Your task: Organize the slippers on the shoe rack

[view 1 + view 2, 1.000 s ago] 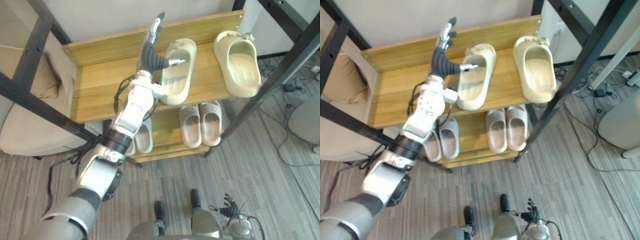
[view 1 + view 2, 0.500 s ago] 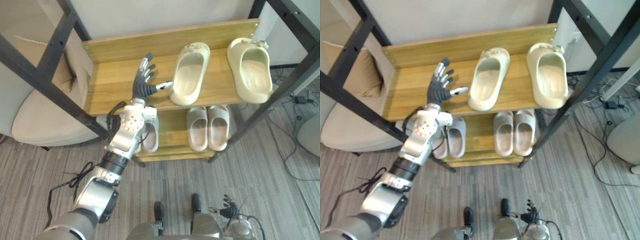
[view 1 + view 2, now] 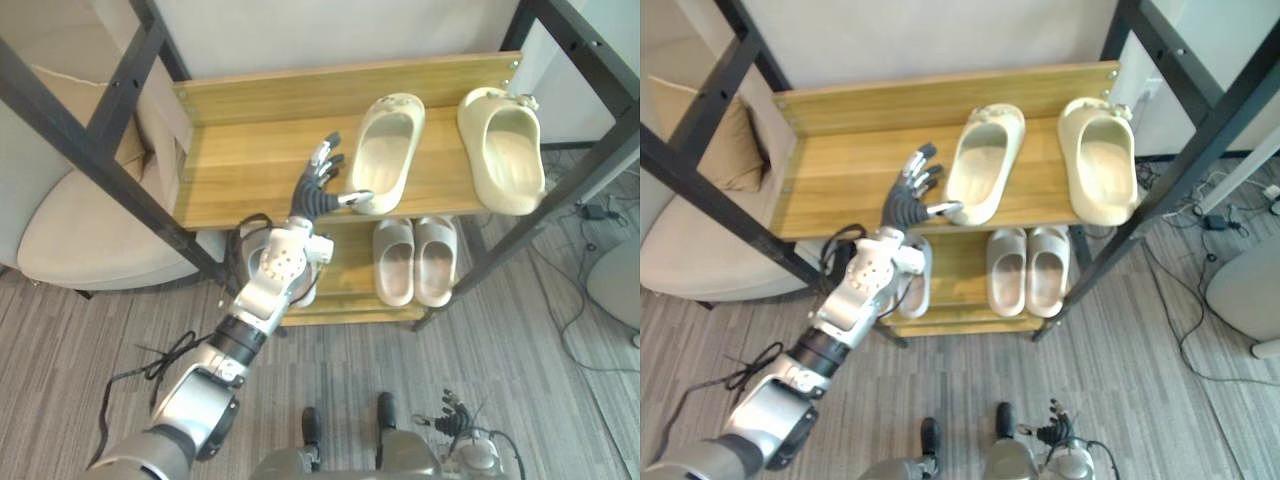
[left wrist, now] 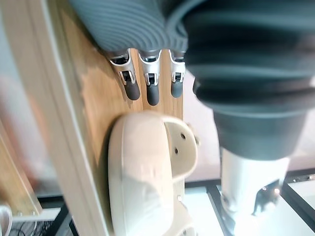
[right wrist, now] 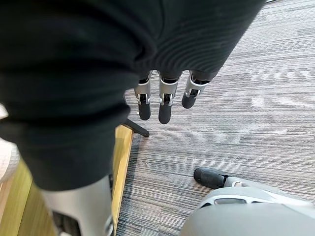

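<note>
At the shoe rack (image 3: pixel 250 98) with the left hand (image 3: pixel 310 196)
Holding fingers (image 3: pixel 325 162) spread above the top shelf (image 3: pixel 235 175), thumb by a cream slipper (image 3: pixel 386 150) heel.

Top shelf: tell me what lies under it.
A lower shelf holds a grey slipper pair side by side, and another slipper partly covered by the left arm. The lower shelf's rear, beneath the top shelf, is hidden.

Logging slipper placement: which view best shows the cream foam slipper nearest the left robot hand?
Left eye view: the cream foam slipper lies whole on the wooden top shelf, heel by the left robot hand. The right eye view shows the same; the left wrist view, just part of it, close up.
</note>
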Robot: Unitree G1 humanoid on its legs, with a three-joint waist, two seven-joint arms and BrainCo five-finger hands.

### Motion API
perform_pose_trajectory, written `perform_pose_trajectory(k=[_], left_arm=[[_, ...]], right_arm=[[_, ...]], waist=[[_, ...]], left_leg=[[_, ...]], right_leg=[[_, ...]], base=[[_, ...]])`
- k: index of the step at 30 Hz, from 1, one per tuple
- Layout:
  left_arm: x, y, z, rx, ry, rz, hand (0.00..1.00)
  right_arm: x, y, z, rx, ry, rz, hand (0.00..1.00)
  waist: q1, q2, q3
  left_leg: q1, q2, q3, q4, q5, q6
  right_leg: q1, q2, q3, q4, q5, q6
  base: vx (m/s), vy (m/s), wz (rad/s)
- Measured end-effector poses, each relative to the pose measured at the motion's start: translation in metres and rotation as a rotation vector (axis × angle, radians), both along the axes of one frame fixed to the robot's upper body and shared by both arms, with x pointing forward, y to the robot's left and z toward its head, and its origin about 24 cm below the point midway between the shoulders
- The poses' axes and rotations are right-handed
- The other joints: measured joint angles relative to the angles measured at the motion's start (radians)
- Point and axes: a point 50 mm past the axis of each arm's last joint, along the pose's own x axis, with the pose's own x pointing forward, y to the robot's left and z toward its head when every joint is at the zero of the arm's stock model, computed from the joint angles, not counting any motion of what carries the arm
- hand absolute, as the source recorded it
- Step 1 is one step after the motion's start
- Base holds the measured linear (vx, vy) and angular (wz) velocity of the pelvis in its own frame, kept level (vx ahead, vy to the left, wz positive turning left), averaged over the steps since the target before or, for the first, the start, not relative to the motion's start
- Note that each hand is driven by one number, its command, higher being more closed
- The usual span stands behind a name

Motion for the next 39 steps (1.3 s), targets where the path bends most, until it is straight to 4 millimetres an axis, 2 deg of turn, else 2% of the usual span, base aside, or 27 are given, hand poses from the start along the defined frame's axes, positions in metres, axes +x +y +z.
perform_pose_trajectory(k=[8, 13, 20, 23, 28, 35, 39], left_arm=[[-0.008, -0.022, -0.004, 0.001, 0.016, -0.074, 0.0], [-0.005, -0.032, -0.001, 0.01, 0.021, -0.097, 0.0], [-0.004, -0.055, 0.018, -0.015, -0.009, -0.14, 0.0], [0.003, -0.051, 0.028, -0.023, -0.027, -0.119, 0.0], [0.015, -0.03, 0.025, -0.005, -0.011, -0.048, 0.0], [0.023, -0.01, 0.026, -0.021, -0.006, 0.017, 0.0], [0.022, -0.001, 0.012, -0.031, 0.033, 0.044, 0.0]], right_arm=[[0.002, 0.003, -0.001, 0.003, 0.005, 0.01, 0.0], [0.002, 0.003, -0.001, 0.003, 0.004, 0.01, 0.0], [0.001, 0.003, -0.001, 0.003, 0.007, 0.009, 0.0], [0.001, 0.003, 0.0, 0.003, 0.003, 0.01, 0.0], [0.002, 0.004, 0.0, 0.006, -0.002, 0.007, 0.0], [0.002, 0.004, 0.0, 0.01, -0.003, -0.001, 0.0], [0.002, 0.004, 0.0, 0.011, -0.002, -0.001, 0.0]], waist=[[-0.004, -0.014, -0.008], [-0.007, -0.016, -0.01], [-0.016, -0.016, -0.01], [-0.016, -0.016, -0.01], [-0.034, -0.016, -0.01], [-0.035, -0.016, -0.01], [-0.035, -0.016, -0.01]], left_leg=[[0.0, 0.0, -0.002, -0.001, 0.002, -0.001], [0.001, 0.001, 0.01, -0.003, 0.001, -0.001], [-0.003, 0.001, 0.029, -0.003, 0.0, -0.003], [-0.009, 0.001, 0.037, -0.003, -0.001, -0.004], [-0.007, 0.004, 0.047, -0.003, -0.003, -0.005], [-0.001, 0.01, 0.044, -0.003, -0.003, -0.007], [-0.001, 0.01, 0.022, -0.001, -0.002, -0.008]], right_leg=[[0.001, -0.001, -0.004, -0.003, 0.0, 0.0], [-0.004, -0.005, 0.009, -0.001, 0.001, 0.0], [-0.016, -0.004, 0.032, 0.004, 0.001, 0.0], [-0.026, -0.004, 0.041, 0.004, 0.001, 0.0], [-0.029, 0.001, 0.043, 0.004, 0.002, 0.0], [-0.021, 0.006, 0.038, 0.002, 0.002, 0.0], [-0.01, 0.007, 0.015, -0.001, 0.0, -0.001]], base=[[0.0, 0.0, 0.02], [0.0, 0.0, -0.06], [0.01, 0.002, -0.09], [0.0, 0.003, -0.07], [0.01, -0.005, -0.05], [0.0, -0.001, 0.01], [-0.02, -0.003, 0.14]])
